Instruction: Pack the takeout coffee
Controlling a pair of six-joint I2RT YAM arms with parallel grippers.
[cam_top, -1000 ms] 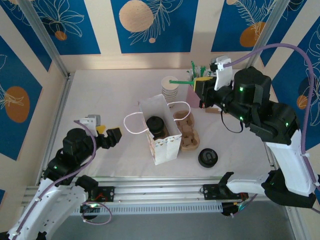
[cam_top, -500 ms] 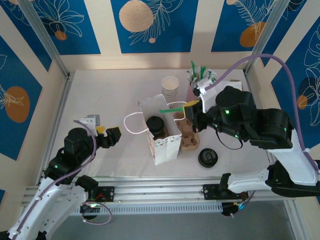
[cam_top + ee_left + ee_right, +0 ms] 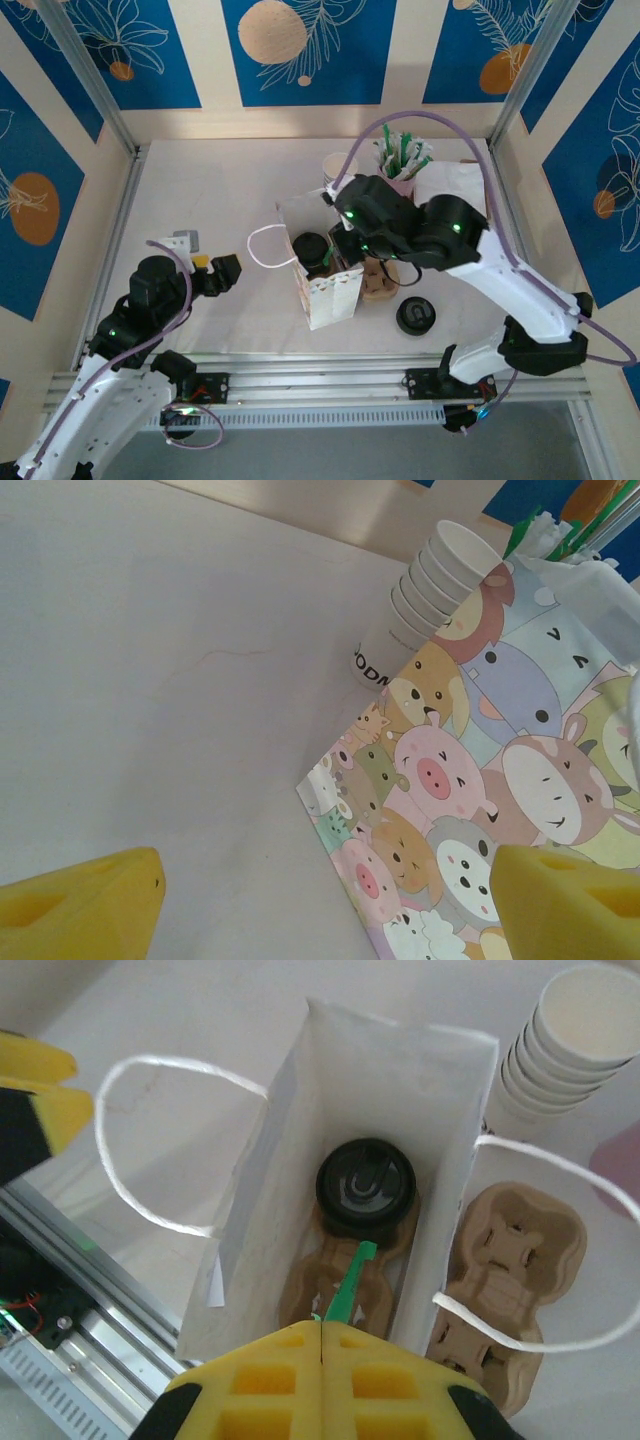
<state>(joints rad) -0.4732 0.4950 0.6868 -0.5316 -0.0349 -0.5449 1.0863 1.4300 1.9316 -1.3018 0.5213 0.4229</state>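
A paper bag (image 3: 330, 300) stood mid-table (image 3: 220, 190). Inside it, the takeout coffee (image 3: 365, 1185) sat in the far slot of a cup carrier (image 3: 300, 1300). A stick (image 3: 350, 1285) pinched in the right gripper (image 3: 320, 1328), which hung above the bag's right side, reached down over the near slot, perhaps touching it. A second carrier (image 3: 510, 1250) lay outside, just right of the bag. A stack of cups (image 3: 555, 1060) stood behind that. A loose lid lay right and nearer. The left gripper (image 3: 215, 270) sat left, apart.

The takeout coffee (image 3: 365, 1185) has a glossy black plastic lid, the bag (image 3: 400, 1080) matt paper, the carrier (image 3: 515, 1250) rough pulp.
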